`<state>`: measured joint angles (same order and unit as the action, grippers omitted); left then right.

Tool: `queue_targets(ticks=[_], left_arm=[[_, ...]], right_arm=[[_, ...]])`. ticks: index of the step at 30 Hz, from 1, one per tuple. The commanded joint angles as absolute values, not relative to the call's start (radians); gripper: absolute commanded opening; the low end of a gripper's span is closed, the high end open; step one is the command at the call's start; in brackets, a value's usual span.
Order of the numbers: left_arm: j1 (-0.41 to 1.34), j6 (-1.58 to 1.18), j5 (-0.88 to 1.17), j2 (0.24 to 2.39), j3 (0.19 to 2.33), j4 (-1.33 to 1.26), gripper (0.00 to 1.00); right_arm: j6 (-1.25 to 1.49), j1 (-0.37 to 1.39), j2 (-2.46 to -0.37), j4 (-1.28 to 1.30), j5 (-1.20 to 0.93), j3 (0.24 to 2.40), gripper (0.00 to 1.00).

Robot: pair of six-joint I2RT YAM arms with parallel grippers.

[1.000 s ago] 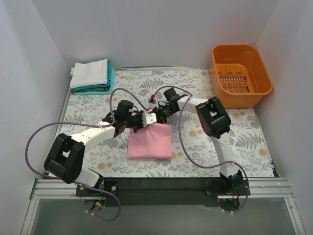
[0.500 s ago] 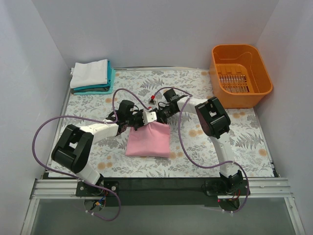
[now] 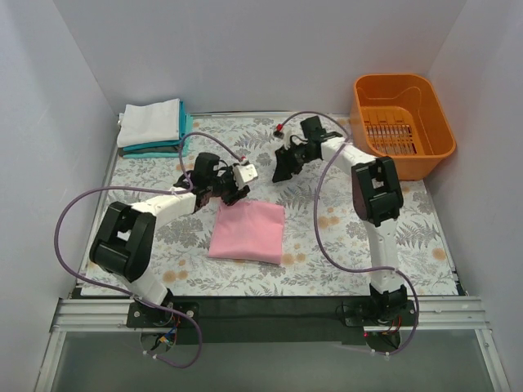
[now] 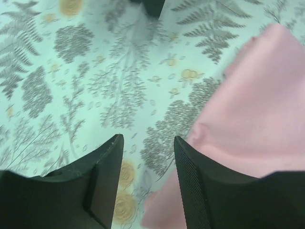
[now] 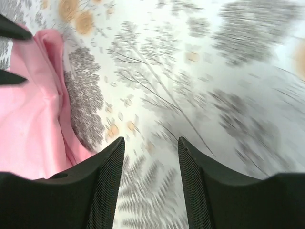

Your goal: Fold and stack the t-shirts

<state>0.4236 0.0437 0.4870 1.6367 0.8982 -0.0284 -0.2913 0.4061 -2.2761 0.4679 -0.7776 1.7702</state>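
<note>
While both arms reach out over the middle of the table, the plain light pink t-shirt (image 3: 248, 232) lies flat on the fern-and-flower printed table cover (image 3: 343, 237). It's soft cloth folded into a roughly square pad with slightly puffy edges, and nothing is gripping it. The left gripper (image 3: 237, 189) hangs just beside the shirt's far left corner. From the left wrist camera its two black ribbed fingers (image 4: 102, 176) stand apart with the printed cover and a corner of the pink cloth showing between them, and the rest of the cloth (image 4: 257, 105) sits off to the right, one soft crease running along its edge. The right gripper (image 3: 282, 170) is further back, clear of the shirt. Its own camera is a bit blurry, but the jaws are spread there too, nothing between them, with a rumpled pink fold (image 5: 28, 124) at the left of that view. Over in the far left corner sits the stack: a white t-shirt (image 3: 149, 122) folded into a neat rectangle on top of a folded teal t-shirt (image 3: 167, 148), whose edges peek out underneath. Far right there's a hard orange plastic basket (image 3: 402, 122) with rounded corners and a slotted bottom. Thin purple cables (image 3: 78, 216) loop off both arms.
</note>
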Motion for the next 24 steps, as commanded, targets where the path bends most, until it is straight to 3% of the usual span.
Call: queue_targets(ticks=[1,5,7,13,18,24], left_arm=[[0.365,-0.116,0.515,1.54,0.985,0.053,0.45],[0.275,-0.274,0.664,1.483,1.061,0.172,0.44],[0.267,-0.358,0.791,1.467,1.077,0.263,0.38],[0.265,-0.642,0.963,1.473,0.95,0.266,0.32],[0.242,-0.811,0.937,1.546,0.832,0.123,0.3],[0.166,-0.92,0.927,1.71,0.85,-0.082,0.29]], right_arm=[[-0.276,0.353,-2.105,0.505,-0.719,1.8,0.47],[-0.204,0.362,-1.965,0.494,-0.865,1.648,0.36],[-0.152,0.382,-1.9,0.47,-0.966,1.53,0.28],[-0.017,0.481,-1.853,0.312,-1.111,1.307,0.27],[0.023,0.499,-1.93,0.238,-1.054,1.278,0.26],[0.005,0.456,-2.09,0.207,-0.947,1.348,0.26]])
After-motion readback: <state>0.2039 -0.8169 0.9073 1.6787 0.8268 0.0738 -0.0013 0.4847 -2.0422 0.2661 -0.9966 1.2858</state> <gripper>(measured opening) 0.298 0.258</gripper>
